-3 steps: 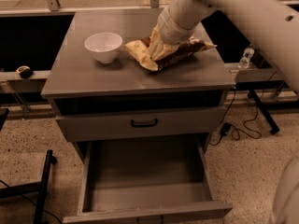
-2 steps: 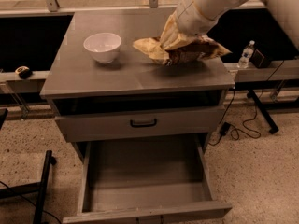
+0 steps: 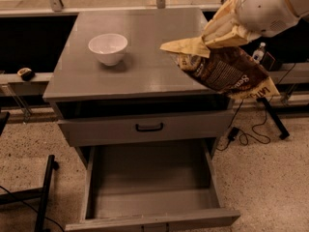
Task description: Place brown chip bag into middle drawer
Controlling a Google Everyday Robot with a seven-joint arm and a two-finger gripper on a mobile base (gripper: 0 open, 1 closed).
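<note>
Claw (image 3: 219, 35) above cabinet's (image 3: 140, 47) right edge, clamped on brown chip bag (image 3: 224, 71); white lettering (image 3: 247, 83) illegible

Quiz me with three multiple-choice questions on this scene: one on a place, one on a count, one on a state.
1. Where is the dark brown crinkly foil chip bag? A. held aloft by the gripper at the right front corner of the grey cabinet top. B. flat on that top. C. under it.
2. How many round white bowls stand on it? A. none. B. one. C. three.
3. The wide shallow grey middle drawer is: A. shut. B. pulled out, holding the bag. C. pulled out, bare.
Answers: 1 A, the gripper, upper right, is shut on it. 2 B, one bowl at left. 3 A, only its grey front shows.
</note>
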